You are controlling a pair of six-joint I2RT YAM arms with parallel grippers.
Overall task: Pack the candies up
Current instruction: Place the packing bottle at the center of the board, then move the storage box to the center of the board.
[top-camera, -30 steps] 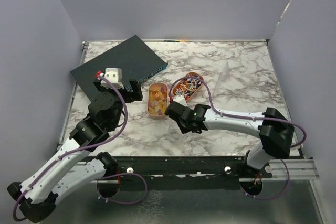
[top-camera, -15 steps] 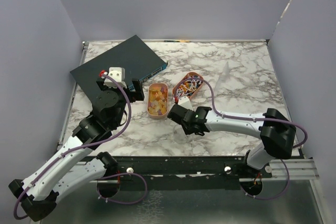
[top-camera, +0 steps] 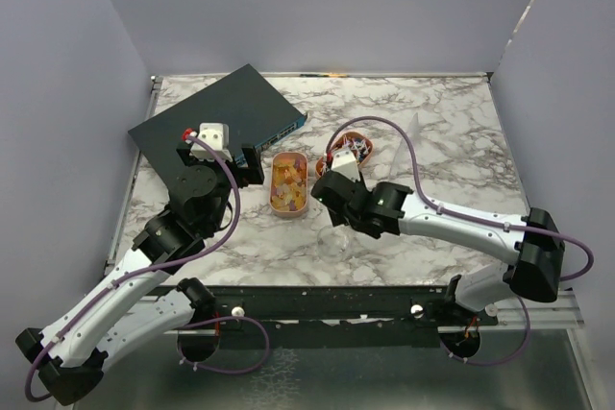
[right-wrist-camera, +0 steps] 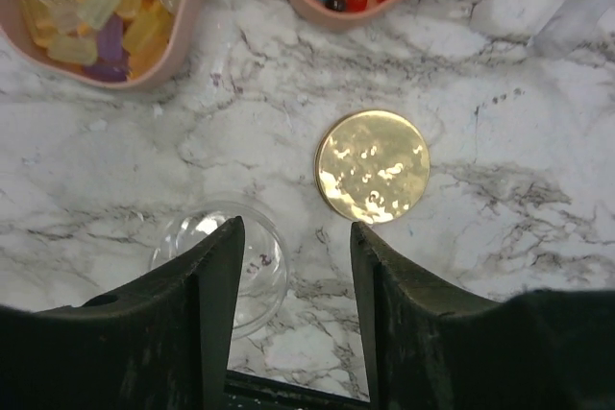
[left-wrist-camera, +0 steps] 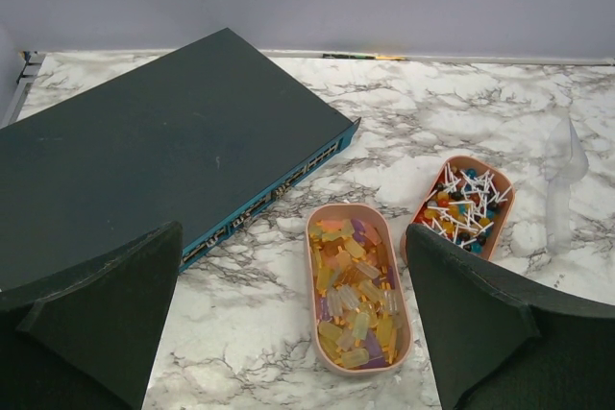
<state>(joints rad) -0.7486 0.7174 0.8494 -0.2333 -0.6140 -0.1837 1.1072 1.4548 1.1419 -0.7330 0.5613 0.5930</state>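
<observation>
On veined marble (top-camera: 452,112), oval trays (left-wrist-camera: 356,206) of glossy candies (left-wrist-camera: 356,285); left gripper (left-wrist-camera: 293,229), right gripper (right-wrist-camera: 296,228) agape.

Two oval peach trays: left tray (left-wrist-camera: 309,237), right tray (left-wrist-camera: 506,201). Candies too many to count, in two heaps: orange-yellow candies (left-wrist-camera: 356,285) left, mixed candies (left-wrist-camera: 463,206) on white sticks right. One gold lid (right-wrist-camera: 373,167). One clear round jar (right-wrist-camera: 187,232). One dark flat box (left-wrist-camera: 144,170), far left. One clear scoop (left-wrist-camera: 560,189), far right.

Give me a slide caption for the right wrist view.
Right claw open before a gold lid and clear container, candies in peach trays beyond.
</observation>
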